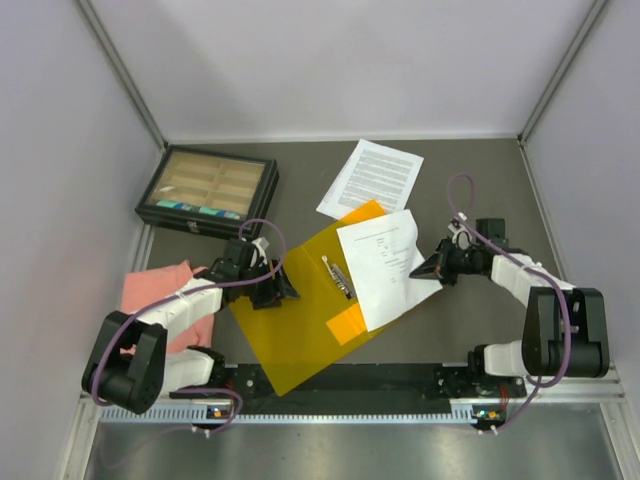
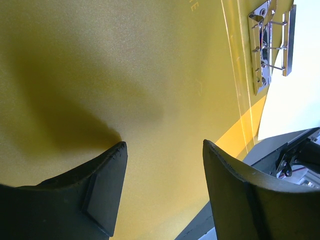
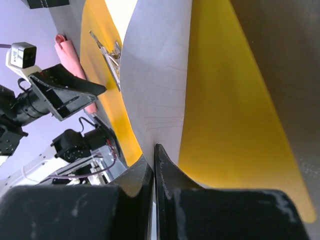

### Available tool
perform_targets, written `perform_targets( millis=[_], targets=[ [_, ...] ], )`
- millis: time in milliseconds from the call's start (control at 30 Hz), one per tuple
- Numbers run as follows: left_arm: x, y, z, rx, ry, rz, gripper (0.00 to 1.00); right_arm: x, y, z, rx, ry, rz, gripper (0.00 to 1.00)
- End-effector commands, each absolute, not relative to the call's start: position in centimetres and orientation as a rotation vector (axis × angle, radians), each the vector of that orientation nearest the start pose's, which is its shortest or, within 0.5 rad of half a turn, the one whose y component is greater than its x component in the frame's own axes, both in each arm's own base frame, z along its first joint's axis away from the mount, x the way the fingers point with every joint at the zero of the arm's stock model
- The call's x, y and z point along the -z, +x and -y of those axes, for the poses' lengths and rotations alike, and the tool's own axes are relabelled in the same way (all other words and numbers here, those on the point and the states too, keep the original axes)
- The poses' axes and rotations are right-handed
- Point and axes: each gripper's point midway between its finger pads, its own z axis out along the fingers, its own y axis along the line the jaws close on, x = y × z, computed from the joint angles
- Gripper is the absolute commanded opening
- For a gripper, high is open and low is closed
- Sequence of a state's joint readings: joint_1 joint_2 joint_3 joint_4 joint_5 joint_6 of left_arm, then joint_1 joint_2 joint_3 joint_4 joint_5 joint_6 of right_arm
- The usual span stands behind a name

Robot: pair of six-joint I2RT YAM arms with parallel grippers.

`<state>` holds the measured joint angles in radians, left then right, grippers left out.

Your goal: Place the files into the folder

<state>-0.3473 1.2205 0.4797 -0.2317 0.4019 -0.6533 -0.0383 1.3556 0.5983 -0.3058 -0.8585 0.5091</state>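
pinching the right edge of one sheet, right gripper holds it across the open folder on the dark table; left gripper gapes over the folder's left flap, second sheet beyond the far corner.

Left arm and right arm were white shells with chunky black joints, each trailing a purple cable. Left gripper had matte black wedge fingers, pretty plain.
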Motion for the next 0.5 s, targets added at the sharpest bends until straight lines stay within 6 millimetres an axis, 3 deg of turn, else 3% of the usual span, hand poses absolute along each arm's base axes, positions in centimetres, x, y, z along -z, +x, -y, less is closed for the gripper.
perform_targets(
  millis=[0, 200, 467],
  targets=[
    [-3.3, 20.7, 17.0, 0.848, -0.237, -2.662, 0.67, -8.9, 24.6, -13.0, -1.316, 0.387, -2.486, 0.00],
    [-3.2, 20.6, 17.0, 0.848, -0.233, -2.662, 0.67, -11.3, 25.3, -11.6, -1.224, 0.377, -2.435, 0.00],
    [-3.3, 20.7, 17.0, 0.855, -0.231, -2.655, 0.67, -11.4, 24.7, -12.5, -1.339, 0.378, -2.410, 0.00]
  ],
)
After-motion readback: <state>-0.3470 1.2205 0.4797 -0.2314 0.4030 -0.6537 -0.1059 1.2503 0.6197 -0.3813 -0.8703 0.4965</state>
